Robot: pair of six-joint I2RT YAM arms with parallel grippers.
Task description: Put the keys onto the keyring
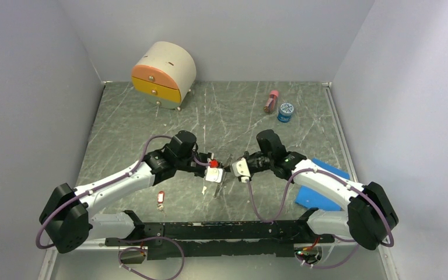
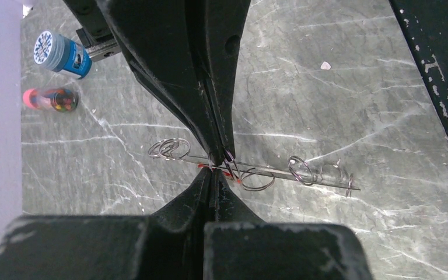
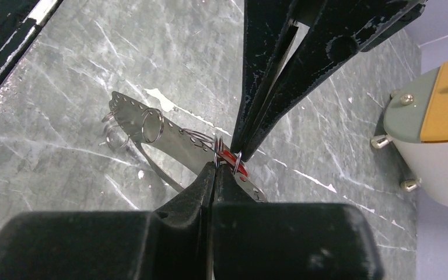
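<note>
Pinching thin metal piece (image 1: 213, 173) in left claw (image 2: 219, 169), keyring (image 3: 129, 112) in right claw (image 3: 224, 162), both pressed tight; I'd hold steady, thread slowly.

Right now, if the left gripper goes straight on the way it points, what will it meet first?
The right gripper, probably: it faces the left gripper tip to tip, both shut, with only a small red piece and the ringed metal strip between them.

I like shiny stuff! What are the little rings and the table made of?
Rings: probably thin metal wire, silvery with bright glints. Table: looks like smooth grey-green stone with white veins, though it may just be a printed top.
</note>
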